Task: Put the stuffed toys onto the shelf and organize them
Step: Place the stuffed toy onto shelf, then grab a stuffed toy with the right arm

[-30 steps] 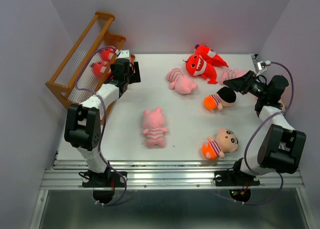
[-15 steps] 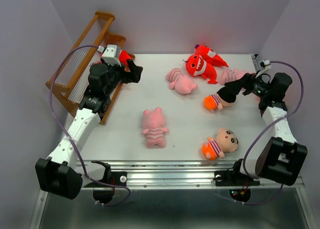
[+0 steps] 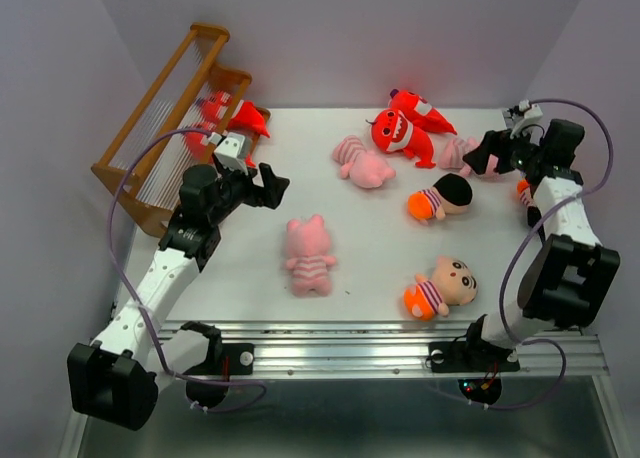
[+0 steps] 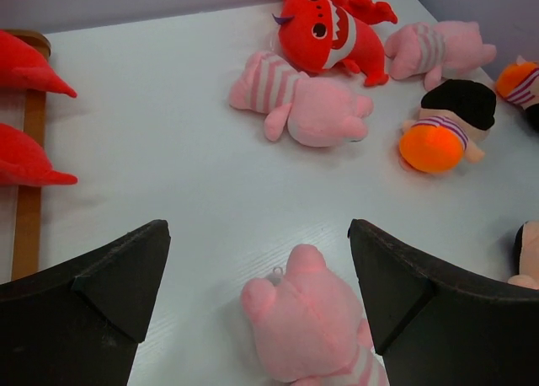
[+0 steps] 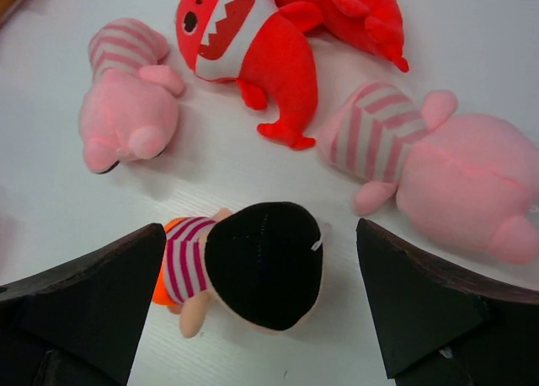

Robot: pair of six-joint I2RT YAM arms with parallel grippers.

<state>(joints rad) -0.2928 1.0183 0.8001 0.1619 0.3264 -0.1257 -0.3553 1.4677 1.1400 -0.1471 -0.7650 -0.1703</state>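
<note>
- We see the left gripper (image 4: 257, 227) with its jaws spread wide. The near pig (image 4: 307, 318) lies under the gap between them.
- Beyond that pig, a broad bare strip of the table (image 3: 295, 148) runs to the shelf (image 3: 160, 113).
- The shelved red monsters (image 3: 250, 118) take up the shelf's far end, though we cannot tell which tier.
- At the far right, the toothy monster (image 5: 244, 40), the left pig (image 5: 126, 99), the right pig (image 5: 438, 171) and the black-haired doll (image 5: 265, 264) crowd together, leaving only narrow gaps.
- In our wrist view, the right gripper (image 5: 261, 226) has its spread fingers on either side of that doll.
- The front doll (image 3: 442, 286) lies well apart from the other toys, with open table around it.
</note>
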